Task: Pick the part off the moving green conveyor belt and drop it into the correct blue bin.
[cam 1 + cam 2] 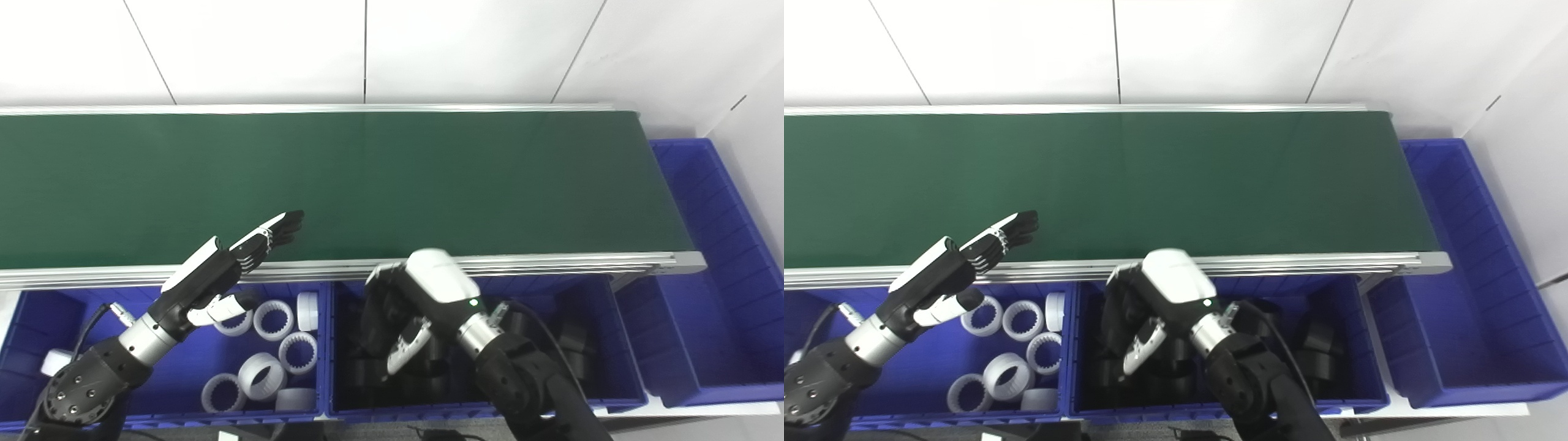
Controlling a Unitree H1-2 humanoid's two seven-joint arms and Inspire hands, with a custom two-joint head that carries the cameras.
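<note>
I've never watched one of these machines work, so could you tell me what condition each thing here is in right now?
Green conveyor belt: bare, no part visible on it.
Left hand: open, fingers outstretched over the belt's near edge.
Right hand: down in the middle bin; grip unclear.
Left blue bin: holds white rings.
Middle blue bin: holds black parts.
Right blue bin: looks empty.

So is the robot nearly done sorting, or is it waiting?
Done: white rings lie in the left blue bin and black parts in the middle bin. In hand: nothing visible. The left robot hand is open over the belt's edge; the right robot hand hangs over the black parts. Left: the green conveyor belt shows no part.
</note>
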